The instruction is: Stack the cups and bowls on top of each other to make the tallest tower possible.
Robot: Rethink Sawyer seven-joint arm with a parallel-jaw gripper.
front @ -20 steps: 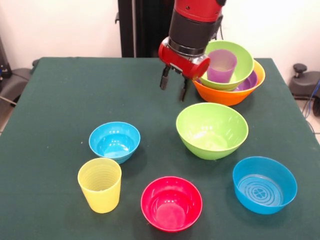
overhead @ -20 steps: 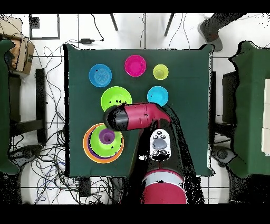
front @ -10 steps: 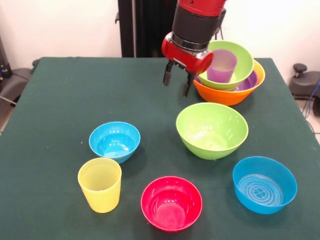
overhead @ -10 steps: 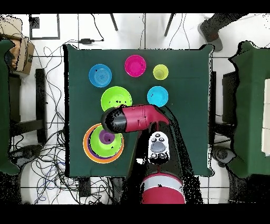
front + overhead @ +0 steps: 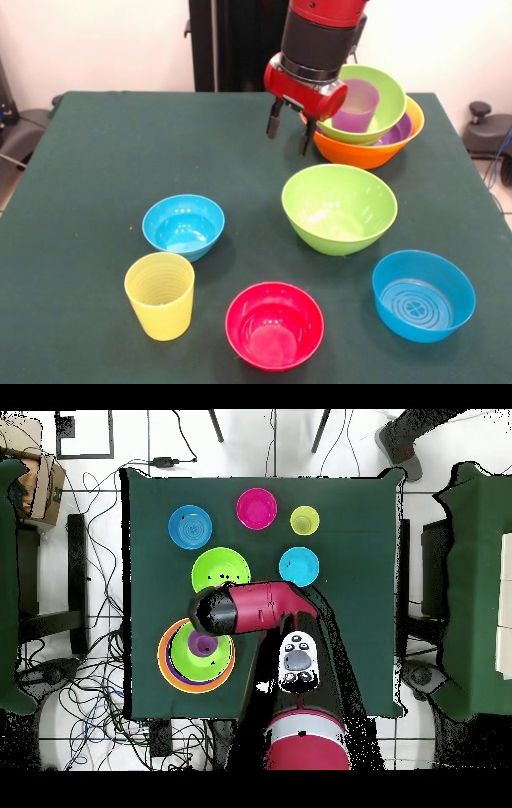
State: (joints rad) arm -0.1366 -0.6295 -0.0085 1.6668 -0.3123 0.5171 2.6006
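Four nested items form the tower [image 5: 376,128]: a large glossy orange plastic bowl [image 5: 364,154] at the base, a shallow purple plastic bowl [image 5: 400,130] inside it, a lime green plastic bowl [image 5: 384,96] tilted on top, and a translucent purple smooth tumbler [image 5: 356,106] standing in that bowl. The tower serves as the landmark on the dark green tabletop [image 5: 104,160].

The red and black gripper [image 5: 289,134] hangs just beside the tower, above bare cloth. Its two black fingers [image 5: 273,126] are spread apart and hold nothing.

In the front view, a second lime green bowl [image 5: 339,207] sits near the tower, below it. A blue bowl with a ringed floor [image 5: 423,295], a pink-red bowl [image 5: 274,325], a smaller blue bowl [image 5: 183,226] and a pale yellow ribbed tumbler [image 5: 160,295] stand well apart from the tower, all upright.
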